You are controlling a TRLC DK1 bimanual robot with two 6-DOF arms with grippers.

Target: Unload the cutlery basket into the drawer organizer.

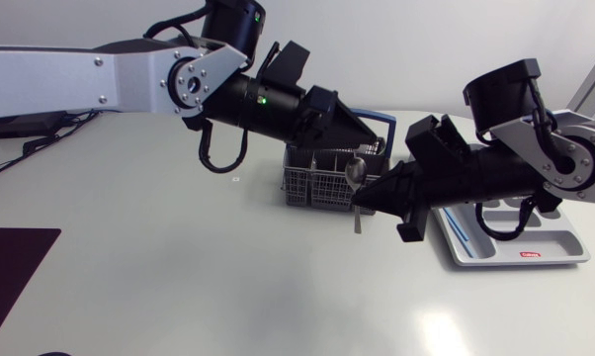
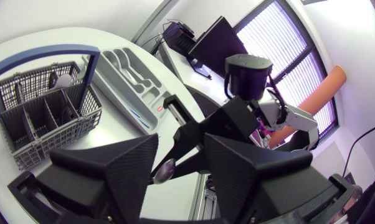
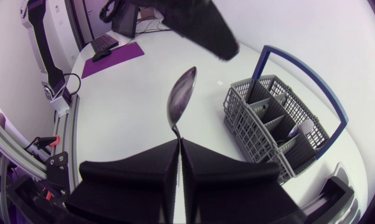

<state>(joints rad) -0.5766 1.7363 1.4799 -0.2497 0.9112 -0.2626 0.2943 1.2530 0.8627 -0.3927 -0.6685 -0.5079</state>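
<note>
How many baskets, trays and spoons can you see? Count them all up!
cutlery basket: 1
drawer organizer: 1
spoons: at least 3, the held spoon in the right gripper, a second spoon in the cutlery basket and at least one in the drawer organizer
Total: at least 5

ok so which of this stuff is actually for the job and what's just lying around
Job: cutlery basket, drawer organizer, spoon held by right gripper, second spoon in basket.
Lying about: purple mat, small table mark.

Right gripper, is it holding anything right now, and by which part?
Yes, the right gripper is shut on a spoon, gripping its handle just behind the bowl, which points ahead.
</note>
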